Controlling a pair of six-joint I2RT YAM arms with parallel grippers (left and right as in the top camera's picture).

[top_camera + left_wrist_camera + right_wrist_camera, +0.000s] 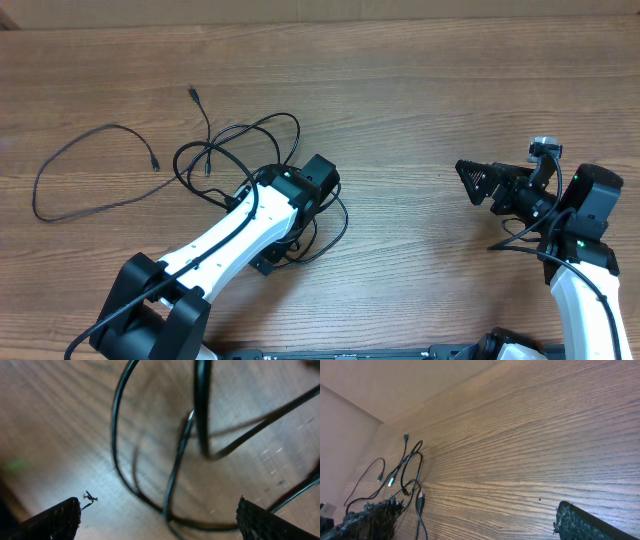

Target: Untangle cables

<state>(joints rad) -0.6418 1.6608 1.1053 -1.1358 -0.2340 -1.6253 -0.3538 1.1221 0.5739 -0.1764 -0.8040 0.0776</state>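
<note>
Cables (202, 405) fill the left wrist view, black loops crossing one another over the wood grain, one strand curving down from the top and sweeping along the bottom between the two fingertips. The left gripper (162, 522) hangs right above them with its fingers spread wide, one pad (55, 520) in the lower left corner and the other in the lower right, and nothing pinched between them. That view is blurred, so whether any strand brushes a pad is hard to call; it looks as if they hover just clear.

From overhead, the main knot (240, 128) sits left of centre on the table (420, 80), several loops overlapping, and the left arm (220, 240) reaches in from the bottom left so that its wrist covers the lower right part of the tangle. One strand trails up and away from the knot to a small plug end (193, 94). A separate cord (110, 126) lies further left in a big open loop, one end just beside the knot, though it is hard to tell whether it crosses it.

Over on the right, the right gripper (477, 520) is well apart from all of this, held above bare wood near the table's right edge and pointing towards the centre. Its fingers stand apart too, gripping nothing. Its wrist camera looks across the table and catches the tangle far off at the left, with a couple of plug tips showing among the loops
</note>
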